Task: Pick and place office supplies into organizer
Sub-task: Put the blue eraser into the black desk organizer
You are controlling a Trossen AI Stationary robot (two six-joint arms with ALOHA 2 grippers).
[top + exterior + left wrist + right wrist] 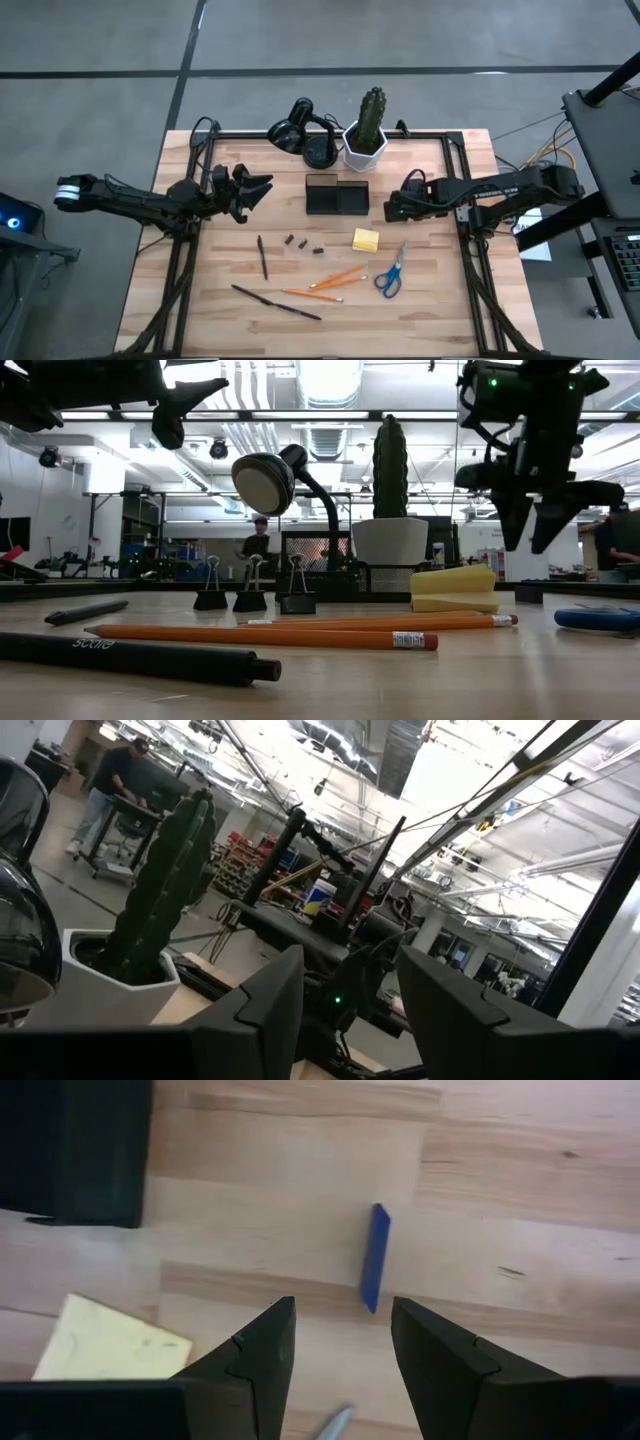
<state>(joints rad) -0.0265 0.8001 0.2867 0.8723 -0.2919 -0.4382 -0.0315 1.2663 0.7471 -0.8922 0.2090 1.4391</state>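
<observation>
From above, the whole table (200, 300) is laid out: the black tray (337, 196) with two compartments sits near the middle toward the back, just in front of the white cactus pot (365, 148) and the black desk lamp (300, 128). In front of the tray lie the yellow sticky-note pad (366, 239), the blue-handled scissors (391, 274), three orange pencils (330, 282), two dark pens (270, 298) and three small dark clips (303, 243), all on the table and apart from the tray.

The low view shows what the top view cannot: the small dark pieces are binder clips standing upright in a row (250, 598), and the pad (453, 590) is a thick stack. A person stands in the room behind.

The right wrist view looks straight down at the table, with the pad's corner (110, 1345), a corner of the tray (75, 1150) and a thin blue strip (375, 1258) lying just beyond the fingertips; the blue strip cannot be found in the top view.

The right tool (392, 208) hangs above the table just right of the tray, jaws parted fairly wide, holding nothing. The left tool (255, 188) hovers left of the tray, raised and pointing toward the cactus, jaws likewise parted and empty.
</observation>
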